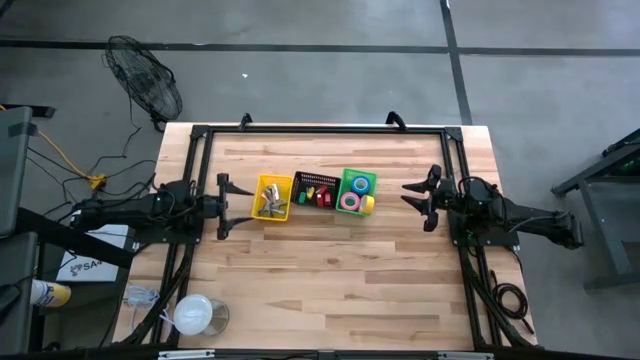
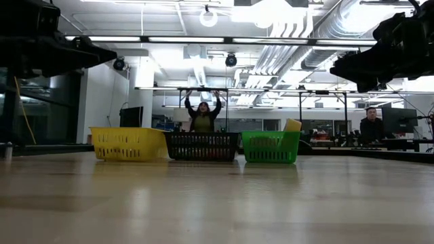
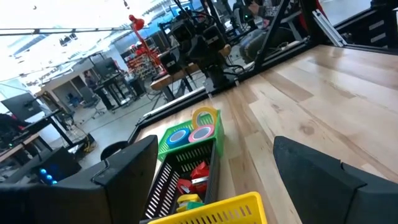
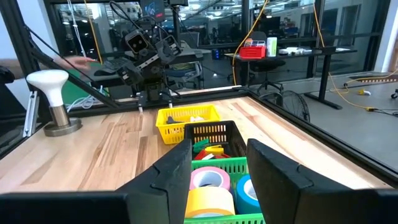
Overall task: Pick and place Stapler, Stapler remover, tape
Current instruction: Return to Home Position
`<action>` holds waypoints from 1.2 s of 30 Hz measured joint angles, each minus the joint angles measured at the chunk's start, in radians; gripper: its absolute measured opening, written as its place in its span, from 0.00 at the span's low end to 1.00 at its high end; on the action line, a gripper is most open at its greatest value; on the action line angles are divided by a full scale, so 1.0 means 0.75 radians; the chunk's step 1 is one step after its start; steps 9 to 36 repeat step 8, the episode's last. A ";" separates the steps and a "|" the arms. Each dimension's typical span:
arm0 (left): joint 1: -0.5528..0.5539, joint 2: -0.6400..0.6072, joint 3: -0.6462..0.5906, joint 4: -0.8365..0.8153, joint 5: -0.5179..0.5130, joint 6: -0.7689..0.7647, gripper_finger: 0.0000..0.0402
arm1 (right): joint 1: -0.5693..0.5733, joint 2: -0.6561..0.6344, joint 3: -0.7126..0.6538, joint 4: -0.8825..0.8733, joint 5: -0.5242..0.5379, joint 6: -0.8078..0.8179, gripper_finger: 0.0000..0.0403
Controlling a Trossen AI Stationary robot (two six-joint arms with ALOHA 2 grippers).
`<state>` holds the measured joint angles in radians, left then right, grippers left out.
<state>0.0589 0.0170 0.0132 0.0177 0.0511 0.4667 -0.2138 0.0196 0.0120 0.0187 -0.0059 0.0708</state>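
Note:
Three bins stand in a row at the table's middle. The yellow bin (image 1: 272, 197) holds pale, metallic pieces that I take for the stapler removers. The black bin (image 1: 313, 189) holds small red, yellow and green staplers. In the green bin (image 1: 356, 190) lie a pink tape roll (image 4: 208, 177) and a blue one (image 4: 250, 190). A yellow roll (image 4: 210, 202) stands on edge at the bin's right end. My left gripper (image 1: 226, 205) hovers open left of the yellow bin. My right gripper (image 1: 415, 197) hovers open right of the green bin. Both point level at the row.
A large white lamp sits near the table's front left corner. A black frame (image 1: 320, 130) runs round the table's edges. Bare wood lies in front of and behind the bins. People (image 2: 203, 115) show in the room beyond.

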 joint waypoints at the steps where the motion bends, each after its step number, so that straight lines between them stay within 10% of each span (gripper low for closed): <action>1: 0.000 0.000 0.000 0.000 0.000 0.000 0.78 | 0.000 0.000 0.000 0.000 0.000 0.000 0.36; 36: 0.000 0.000 -0.001 0.001 0.000 0.000 0.78 | 0.000 0.000 0.000 0.000 -0.001 0.000 0.36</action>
